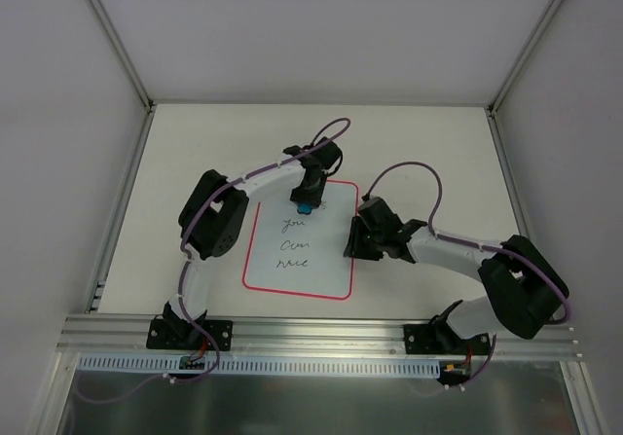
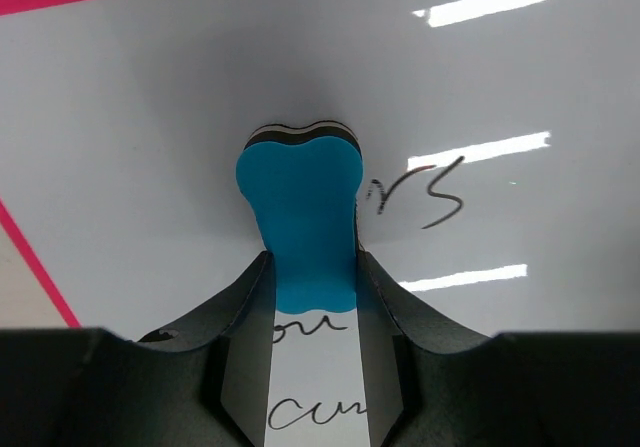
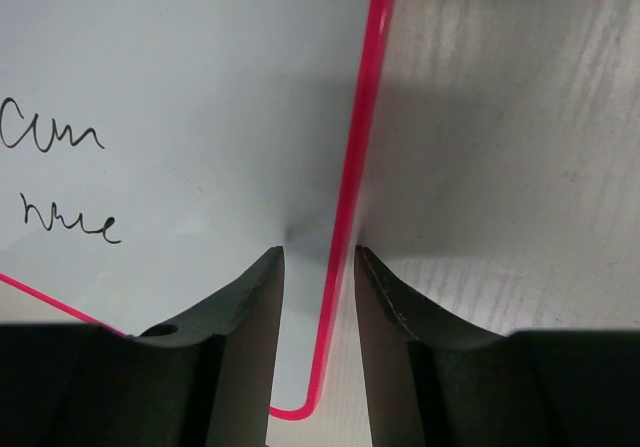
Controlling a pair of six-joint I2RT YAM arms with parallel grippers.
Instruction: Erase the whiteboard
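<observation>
Now | L gripper [image 2: 312,267] clamped blue eraser [image 2: 300,202], pressed on whiteboard [image 2: 140,117] nr far edge | R gripper [image 3: 320,257] stood part-open, empty, astride board's red rt border.

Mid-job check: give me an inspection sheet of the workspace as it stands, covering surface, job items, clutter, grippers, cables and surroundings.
Surface: pale table, with the board lying flat on it.
Job's things: whiteboard at the centre, handwriting on it; blue eraser at its far end, appears to touch the board.
Clutter: nothing seen.
Grippers: left gripper shut on the eraser; right gripper with jaws apart, straddling the board's red right border near a corner.
Cables: purple cables loop above both wrists, off the board.
Surroundings: white walls; metal rail along the near edge.
</observation>
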